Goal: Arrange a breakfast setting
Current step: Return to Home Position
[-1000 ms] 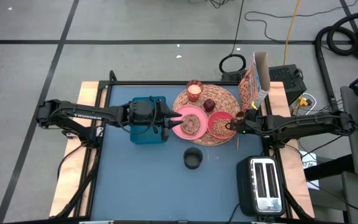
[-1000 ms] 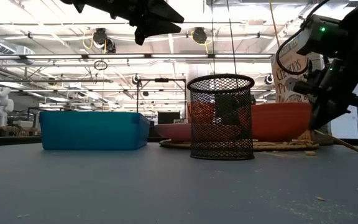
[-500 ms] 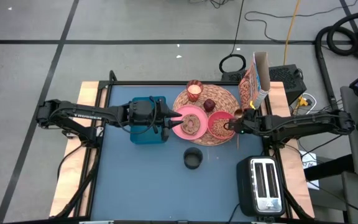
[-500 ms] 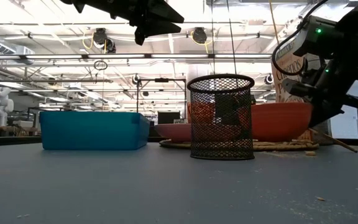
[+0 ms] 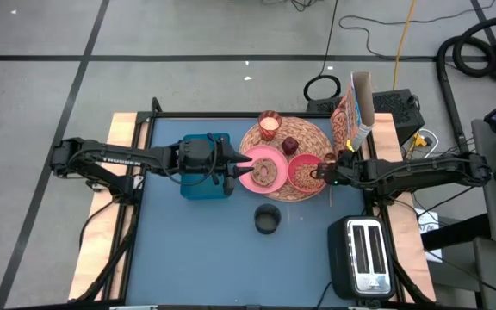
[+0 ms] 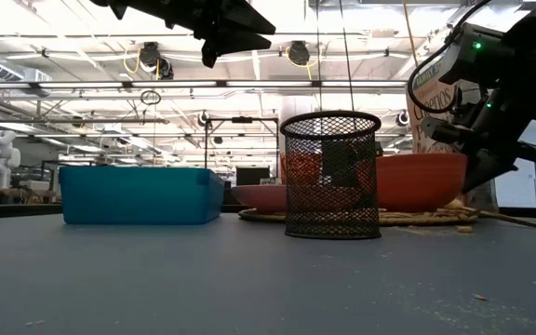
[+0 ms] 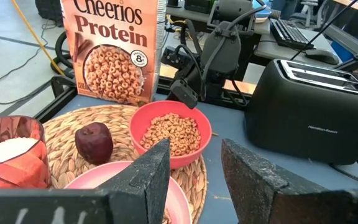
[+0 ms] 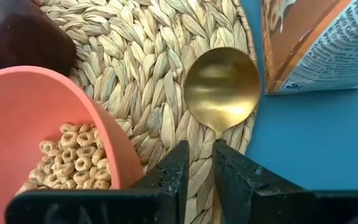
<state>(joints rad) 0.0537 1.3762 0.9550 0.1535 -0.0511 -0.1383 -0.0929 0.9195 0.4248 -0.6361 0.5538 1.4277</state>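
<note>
Attention is given to the slim gold metal spoon, which is laid with its bowl on the round woven straw placemat, between the coral-red cereal-filled bowl and the orange Cheerios Protein box. Its handle is pointed off the mat's edge toward the blue desk.

The right gripper is poised just above that handle. Its fingers are held narrowly parted, and the handle is judged to be released, not pinched. The left gripper is held over the near rim of the pink plate, its fingers spread and empty.

The spoon is judged to be light, stiff and slippery, and since it lies almost flat, little is offered to a grip. It is best taken across the middle of the handle, where it is lifted clear at the mat's edge. The setting is judged to be nearly complete.
</note>
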